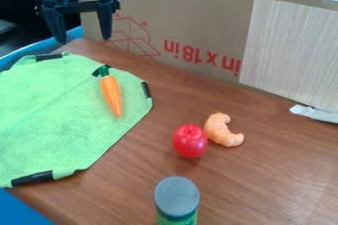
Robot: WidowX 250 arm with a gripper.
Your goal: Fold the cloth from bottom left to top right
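The green cloth [59,115] lies spread on the left part of the wooden table, with black strips at several of its edges. A toy orange carrot [111,94] with a dark green top rests on the cloth near its right side. The black gripper [84,36] hangs at the upper left, above and behind the cloth's back edge. Its two fingers point down and stand well apart, with nothing between them, and it does not touch the cloth.
A red toy apple [190,141] sits right of the cloth beside a toy croissant [223,130]. Near the front edge stands a can with a grey lid [177,197]. A cardboard wall [178,17] with a pale panel [290,51] borders the table's back.
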